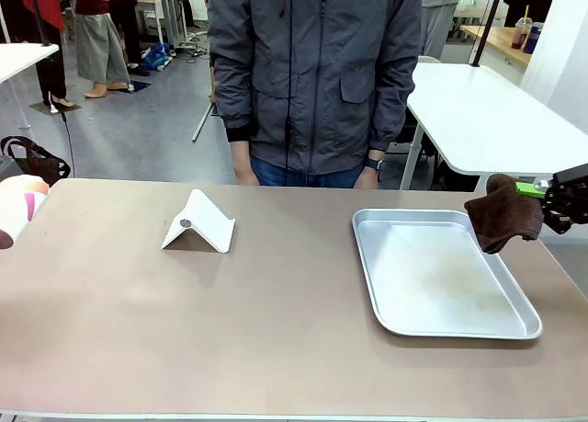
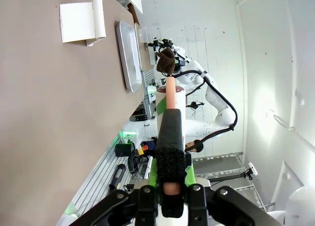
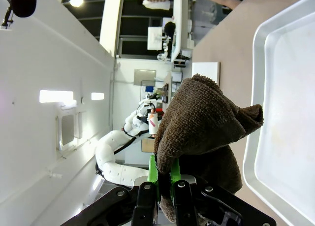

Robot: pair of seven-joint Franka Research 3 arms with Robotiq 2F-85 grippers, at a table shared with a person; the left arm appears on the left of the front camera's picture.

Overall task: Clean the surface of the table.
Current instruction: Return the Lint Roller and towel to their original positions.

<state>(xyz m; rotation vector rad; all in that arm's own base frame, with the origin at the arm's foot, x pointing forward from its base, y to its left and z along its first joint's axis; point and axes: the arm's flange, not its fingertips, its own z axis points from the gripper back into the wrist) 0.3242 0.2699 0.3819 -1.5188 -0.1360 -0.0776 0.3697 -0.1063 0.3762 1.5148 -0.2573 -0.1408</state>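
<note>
The table (image 1: pixel 276 330) has a beige-brown top that spans the front view. At its right edge my right gripper (image 1: pixel 537 198) is shut on a dark brown cloth (image 1: pixel 503 212). The cloth hangs above the right rim of the silver tray (image 1: pixel 441 325). In the right wrist view the cloth (image 3: pixel 202 122) bunches over the green-padded fingers (image 3: pixel 156 174). At the far left a white and peach-pink bottle (image 1: pixel 18 206) pokes into view. My left gripper (image 2: pixel 170 137) is shut on that bottle (image 2: pixel 170 95), held above the table (image 2: pixel 39 113).
A white folded stand (image 1: pixel 197 222) sits left of the middle of the table. A person in a grey jacket (image 1: pixel 312 73) stands at the far edge, hands hanging down. A white-topped table (image 1: pixel 487 109) stands behind at the right.
</note>
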